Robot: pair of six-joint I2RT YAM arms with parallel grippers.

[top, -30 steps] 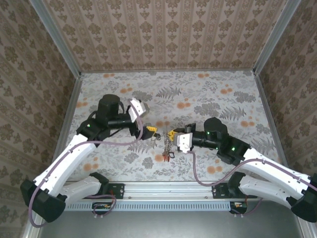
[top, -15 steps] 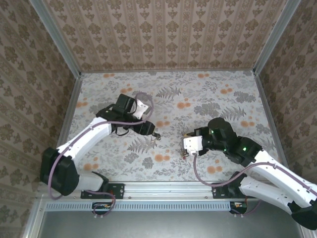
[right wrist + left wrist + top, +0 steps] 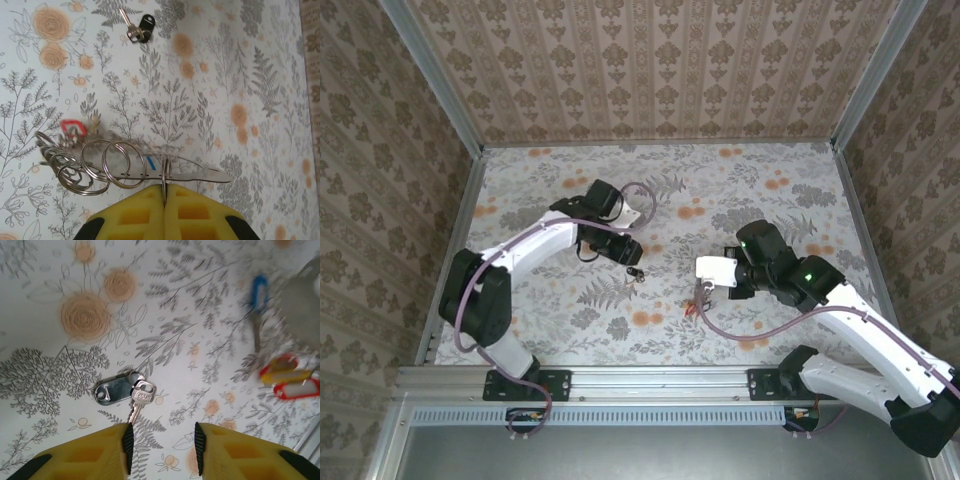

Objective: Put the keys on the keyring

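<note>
A silver key [image 3: 141,394] with a dark metal-faced tag [image 3: 114,388] lies flat on the flowered table; it is also seen from above as the loose key [image 3: 637,274] and as the black-tagged key [image 3: 140,27]. My left gripper [image 3: 162,450] hovers over it, open, the key's blade tip at the left pad and nothing between the jaws. My right gripper [image 3: 164,192] is shut on a small ring of the keyring [image 3: 195,178], a thin wire loop. Several split rings [image 3: 75,180] and a red tag [image 3: 70,125] hang from it. The bunch [image 3: 695,305] hangs under the right gripper [image 3: 703,292].
A blue-headed key [image 3: 258,290], a yellow tag [image 3: 287,374] and a red tag [image 3: 298,389] of the bunch show blurred to the right in the left wrist view. Papered walls [image 3: 650,70] enclose the table on three sides. A metal rail [image 3: 650,385] runs along the near edge.
My left arm has stretched forward and down onto the loose key, its jaws narrowing. The right gripper has carried the keyring bunch to the right, away from the left gripper.
</note>
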